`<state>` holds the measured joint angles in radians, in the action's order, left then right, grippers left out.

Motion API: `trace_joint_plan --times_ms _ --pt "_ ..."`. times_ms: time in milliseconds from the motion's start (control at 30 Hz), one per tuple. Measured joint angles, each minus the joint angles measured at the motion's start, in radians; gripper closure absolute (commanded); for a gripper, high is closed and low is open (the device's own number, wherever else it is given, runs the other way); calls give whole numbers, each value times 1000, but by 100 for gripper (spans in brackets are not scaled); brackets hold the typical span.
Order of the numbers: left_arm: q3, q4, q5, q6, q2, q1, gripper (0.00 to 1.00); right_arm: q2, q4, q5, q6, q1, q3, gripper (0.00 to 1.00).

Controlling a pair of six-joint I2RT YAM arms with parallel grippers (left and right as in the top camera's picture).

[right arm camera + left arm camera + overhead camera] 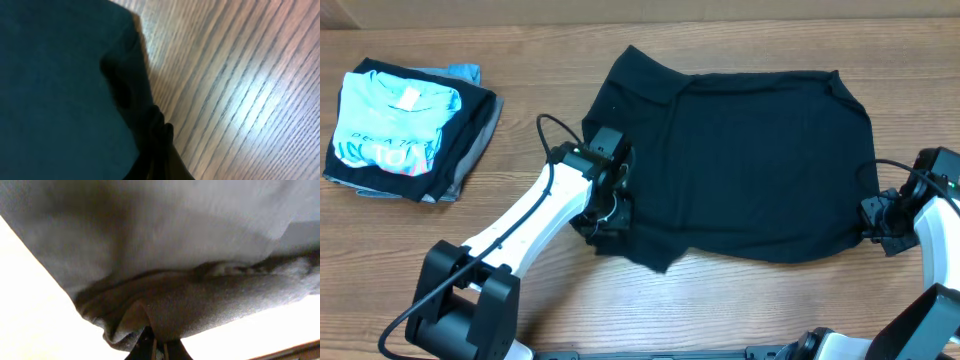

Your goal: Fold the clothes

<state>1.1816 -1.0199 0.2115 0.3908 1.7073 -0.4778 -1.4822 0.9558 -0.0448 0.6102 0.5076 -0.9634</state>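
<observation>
**A:** Where is the shirt?

**B:** The black shirt (750, 170) lies spread across the middle of the wooden table (720, 310). It is mostly flat, though the near corner on the left arm's side is rumpled.

**A:** And what are the arms doing?

**B:** Each has hold of one end. The left end effector (600, 218) is pinched shut on that rumpled corner, and its wrist camera shows cloth bunched and lifted over the closed fingers. The right end effector (876, 215) is closed on the opposite edge. That wrist view is dark, so the fingers are hard to tell from the cloth, but the hem appears gathered between them.

**A:** Why grip it at both ends?

**B:** Probably to keep the thin fabric taut, so one long edge can be carried over the rest as a single fold without sagging in the middle.

**A:** Is anything else there?

**B:** A stack (405, 130) of folded clothes with a light blue tee on top sits well apart at the far left.
</observation>
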Motion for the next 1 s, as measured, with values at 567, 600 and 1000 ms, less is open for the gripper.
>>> trace_joint_plan --times_ms 567,600,1000 --pt "83 105 -101 0 0 74 96 -55 -24 1 -11 -13 -90 96" --pt "83 116 -101 0 0 77 96 -77 -29 2 -14 -16 -103 96" --pt "83 214 -143 0 0 79 96 -236 -203 5 -59 -92 -149 96"
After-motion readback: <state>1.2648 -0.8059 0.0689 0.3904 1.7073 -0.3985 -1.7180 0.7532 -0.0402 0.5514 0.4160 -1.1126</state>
